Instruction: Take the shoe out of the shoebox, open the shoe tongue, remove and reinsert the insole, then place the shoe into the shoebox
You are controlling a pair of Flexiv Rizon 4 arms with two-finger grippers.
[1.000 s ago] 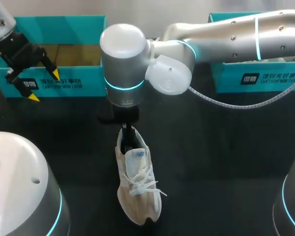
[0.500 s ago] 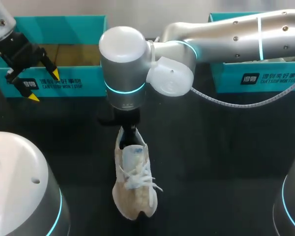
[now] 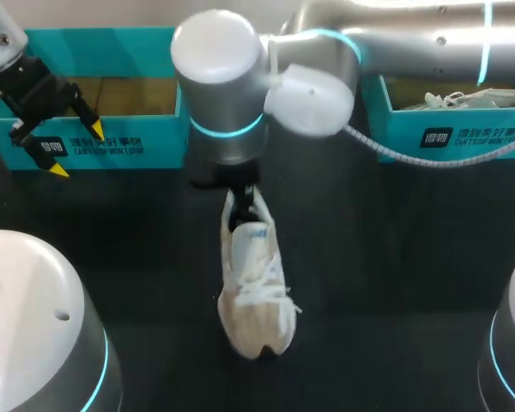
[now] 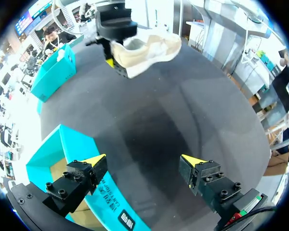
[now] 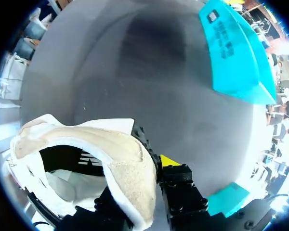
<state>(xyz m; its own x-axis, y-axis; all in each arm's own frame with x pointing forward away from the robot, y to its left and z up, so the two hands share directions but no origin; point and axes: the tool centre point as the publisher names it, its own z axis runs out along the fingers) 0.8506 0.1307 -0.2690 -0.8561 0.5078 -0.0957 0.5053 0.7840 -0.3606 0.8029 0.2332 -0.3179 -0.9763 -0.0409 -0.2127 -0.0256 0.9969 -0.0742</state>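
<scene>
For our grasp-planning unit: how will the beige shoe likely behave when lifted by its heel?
Probably fairly stiff: the shoe, pinched only at its heel by the right gripper, shows no sag. Its laces look loose and floppy, apt to snag.

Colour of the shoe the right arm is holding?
The shoe is cream-beige with white laces; shows best in the head view.

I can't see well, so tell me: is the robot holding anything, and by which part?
The right tool holds the shoe by its heel rim. The left tool is open, holding nothing.
</scene>
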